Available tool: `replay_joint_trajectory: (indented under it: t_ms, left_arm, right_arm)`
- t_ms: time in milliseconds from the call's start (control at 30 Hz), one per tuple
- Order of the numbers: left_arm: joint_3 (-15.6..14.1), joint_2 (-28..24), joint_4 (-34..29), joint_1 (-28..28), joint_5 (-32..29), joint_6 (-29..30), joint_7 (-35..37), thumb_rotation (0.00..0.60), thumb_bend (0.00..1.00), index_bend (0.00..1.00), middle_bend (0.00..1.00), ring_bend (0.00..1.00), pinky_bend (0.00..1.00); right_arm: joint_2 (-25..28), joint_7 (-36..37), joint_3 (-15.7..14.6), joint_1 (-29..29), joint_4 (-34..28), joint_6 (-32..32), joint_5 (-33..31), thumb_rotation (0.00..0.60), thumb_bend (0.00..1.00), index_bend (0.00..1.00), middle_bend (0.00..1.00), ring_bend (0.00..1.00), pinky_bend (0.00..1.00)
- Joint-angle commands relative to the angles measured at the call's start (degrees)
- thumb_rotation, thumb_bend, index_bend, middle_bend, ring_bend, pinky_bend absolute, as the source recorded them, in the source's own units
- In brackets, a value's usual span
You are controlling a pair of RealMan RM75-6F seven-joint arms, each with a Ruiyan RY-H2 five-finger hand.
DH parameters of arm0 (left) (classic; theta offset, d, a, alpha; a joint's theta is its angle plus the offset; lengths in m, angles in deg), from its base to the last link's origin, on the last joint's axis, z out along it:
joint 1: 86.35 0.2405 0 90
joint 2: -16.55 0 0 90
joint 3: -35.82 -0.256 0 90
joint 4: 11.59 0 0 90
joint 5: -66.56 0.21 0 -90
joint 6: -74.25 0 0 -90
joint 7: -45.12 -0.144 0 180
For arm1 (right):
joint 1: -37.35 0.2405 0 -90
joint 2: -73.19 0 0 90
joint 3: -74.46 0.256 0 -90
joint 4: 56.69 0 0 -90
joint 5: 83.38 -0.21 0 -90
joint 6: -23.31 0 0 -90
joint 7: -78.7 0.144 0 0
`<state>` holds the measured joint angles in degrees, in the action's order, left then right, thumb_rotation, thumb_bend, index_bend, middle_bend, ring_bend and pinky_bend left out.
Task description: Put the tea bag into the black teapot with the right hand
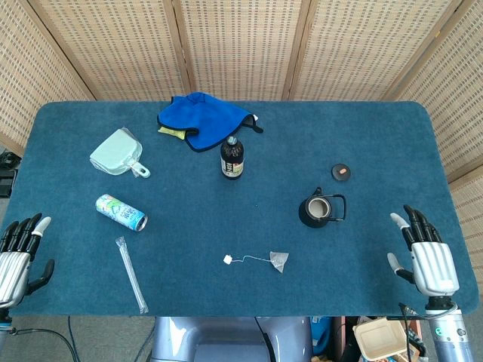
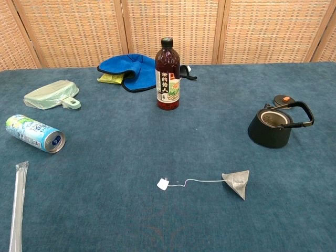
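Note:
A pyramid tea bag (image 1: pixel 280 261) (image 2: pixel 237 182) lies flat on the blue table near the front, its string running left to a small white tag (image 1: pixel 227 259) (image 2: pixel 163 184). The black teapot (image 1: pixel 319 210) (image 2: pixel 271 126) stands uncovered behind and to the right of it, handle folded down to the right. Its black lid (image 1: pixel 342 172) (image 2: pixel 282 98) lies further back on the cloth. My right hand (image 1: pixel 428 257) hovers over the table's front right edge, fingers spread, holding nothing. My left hand (image 1: pixel 16 256) hovers over the front left edge, fingers also apart and empty. The chest view shows neither hand.
A dark tea bottle (image 1: pixel 232 157) (image 2: pixel 167 74) stands mid-table. Behind it lies a blue cloth (image 1: pixel 204 118) (image 2: pixel 127 70). A pale green dustpan (image 1: pixel 118 153) (image 2: pixel 51 95), a can on its side (image 1: pixel 121 212) (image 2: pixel 35 133) and a wrapped straw (image 1: pixel 131 274) (image 2: pixel 17 205) occupy the left half.

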<state>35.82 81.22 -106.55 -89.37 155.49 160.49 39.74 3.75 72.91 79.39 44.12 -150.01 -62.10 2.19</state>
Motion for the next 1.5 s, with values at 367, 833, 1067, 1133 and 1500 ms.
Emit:
replay_joint_trajectory:
  t_ms: [367,833,1067,1133,1500]
  left_arm:
    - [0.06,-0.34,-0.82,-0.06,-0.05,0.04,-0.37,0.6,0.48,0.0,0.0,0.0,0.0]
    - [0.74,-0.37,-0.65,-0.97,-1.64,-1.61,-0.76,0.6,0.48,0.0,0.0,0.0,0.0]
    - [1.17,-0.47,-0.35,-1.29,-2.54,-2.12,-0.85,0.6,0.48,0.0,0.0,0.0,0.0]
    - [1.33,-0.43,-0.38,-1.49,-2.76,-2.37,-0.91,0.6,0.48,0.0,0.0,0.0,0.0]
    - [1.86,-0.72,-0.88,-2.3,-3.19,-3.03,-1.64,0.6,0.48,0.0,0.0,0.0,0.0]
  right_arm:
    - [0.31,1.35,-0.09,0.04,0.38,0.15,0.53,0.6,0.47,0.11,0.1,0.03,0.22]
    - [0.72,2.98,0.21,1.88,0.08,2.05,1.95,0.6,0.4,0.11,0.17,0.03,0.22]
    - [1.49,5.55,0.32,4.16,-1.02,2.95,5.78,0.6,0.39,0.11,0.21,0.06,0.24]
    - [2.11,6.43,0.14,5.51,-1.87,4.04,7.68,0.6,0.39,0.12,0.22,0.08,0.26]
    - [5.8,14.49,0.23,15.12,-8.54,13.82,14.55,0.6,0.39,0.14,0.27,0.14,0.35]
